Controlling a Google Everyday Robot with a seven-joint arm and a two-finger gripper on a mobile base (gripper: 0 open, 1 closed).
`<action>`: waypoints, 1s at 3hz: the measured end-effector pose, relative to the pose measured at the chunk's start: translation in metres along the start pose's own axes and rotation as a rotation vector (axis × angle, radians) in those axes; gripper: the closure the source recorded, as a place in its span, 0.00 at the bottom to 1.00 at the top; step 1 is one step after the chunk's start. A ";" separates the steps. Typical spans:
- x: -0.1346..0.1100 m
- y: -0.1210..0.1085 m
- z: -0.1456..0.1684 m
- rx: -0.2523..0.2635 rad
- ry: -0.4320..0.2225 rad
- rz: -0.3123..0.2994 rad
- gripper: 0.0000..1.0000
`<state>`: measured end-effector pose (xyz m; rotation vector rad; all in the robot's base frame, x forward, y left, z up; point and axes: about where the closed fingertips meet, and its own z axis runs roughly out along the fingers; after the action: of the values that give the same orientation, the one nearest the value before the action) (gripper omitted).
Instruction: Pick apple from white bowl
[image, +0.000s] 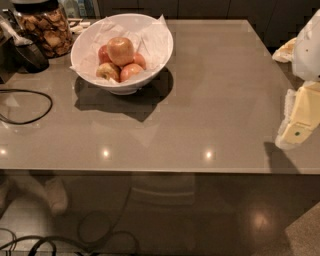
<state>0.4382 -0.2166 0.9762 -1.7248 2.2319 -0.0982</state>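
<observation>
The white bowl (83, 46), lined with crinkled white paper, stands at the far left of the grey table. The largest apple (120, 50), yellow-gold with an orange-red blush, lies on top of the pile in it. Smaller red apples (132, 71) and a small yellowish-green apple (107, 71) lie under and around it. My gripper (300, 116), white and pale yellow, hangs at the right edge of the view above the table's right side, far from the bowl and holding nothing that I can see.
A glass jar of brown snacks (48, 28) stands at the far left, with a dark rounded object (31, 56) in front of it. A black cable (30, 107) loops on the table's left. The table's front edge (150, 172) runs across, with cables on the floor (75, 240) below.
</observation>
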 end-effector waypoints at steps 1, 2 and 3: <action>-0.008 -0.008 -0.001 0.006 -0.011 -0.005 0.00; -0.019 -0.029 0.009 -0.044 0.004 0.043 0.00; -0.043 -0.050 0.022 -0.101 0.011 0.057 0.00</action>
<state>0.5006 -0.1862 0.9763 -1.7134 2.3282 0.0188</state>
